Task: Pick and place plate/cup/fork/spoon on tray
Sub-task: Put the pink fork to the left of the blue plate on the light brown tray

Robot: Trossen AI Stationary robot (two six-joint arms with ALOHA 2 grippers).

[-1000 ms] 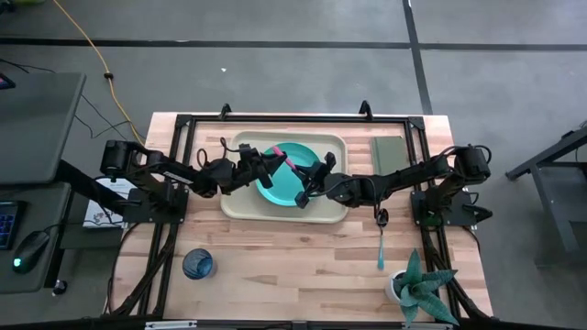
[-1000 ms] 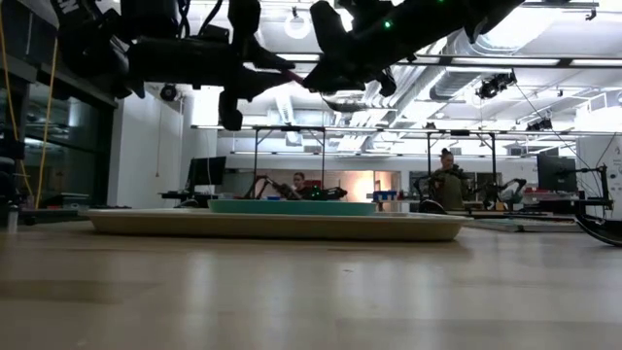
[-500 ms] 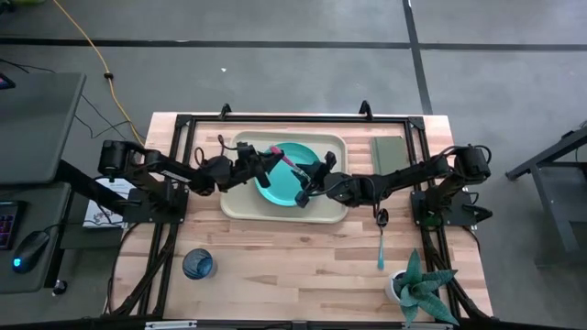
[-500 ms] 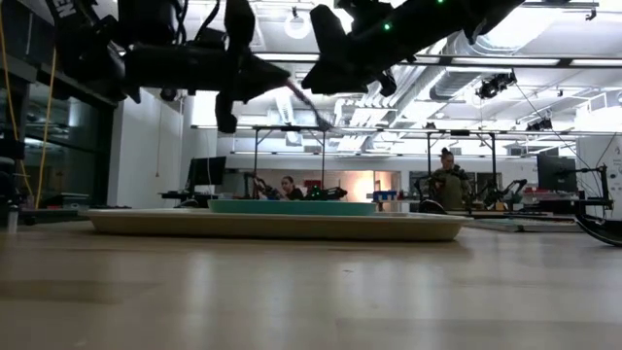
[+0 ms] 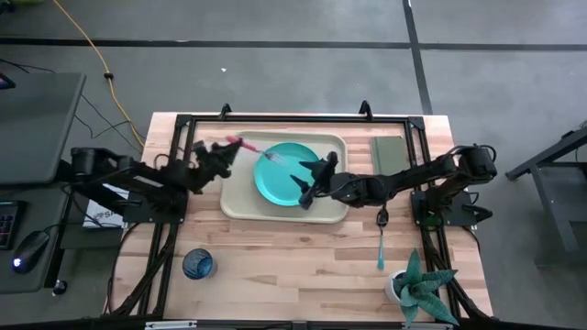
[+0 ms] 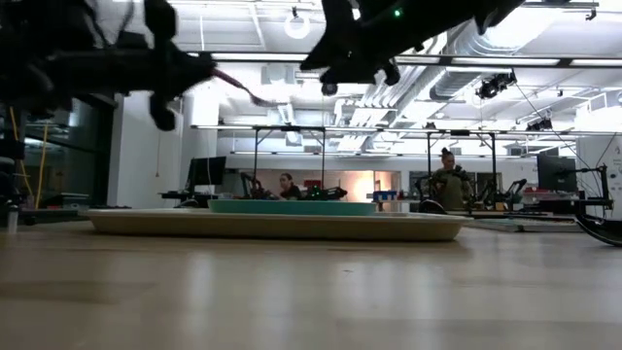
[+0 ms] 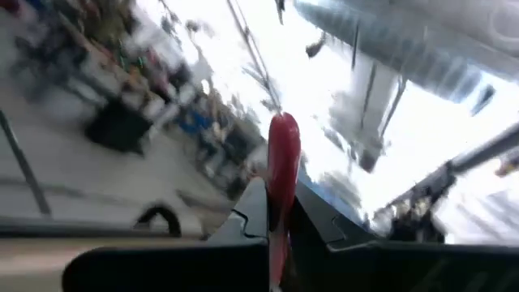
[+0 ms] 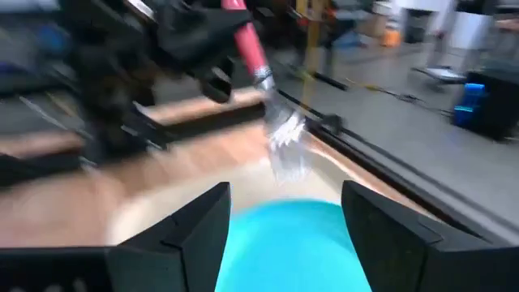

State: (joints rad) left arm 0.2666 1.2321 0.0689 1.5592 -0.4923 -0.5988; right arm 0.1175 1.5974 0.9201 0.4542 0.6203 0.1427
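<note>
fork clamped in left fingers; right fingers wide over plate.

Two dark, jointed, cabled arms

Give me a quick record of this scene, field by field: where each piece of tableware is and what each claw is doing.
Plate: round turquoise plate lying in the beige rectangular tray
Fork: red-handled metal fork held in the air above the tray's left end
Left claw: shut on the fork's handle
Right claw: open, over the plate
Cup: dark-blue translucent tumbler on the wooden table, outside the tray
Spoon: light-blue-handled spoon on the table, right of the tray
</note>
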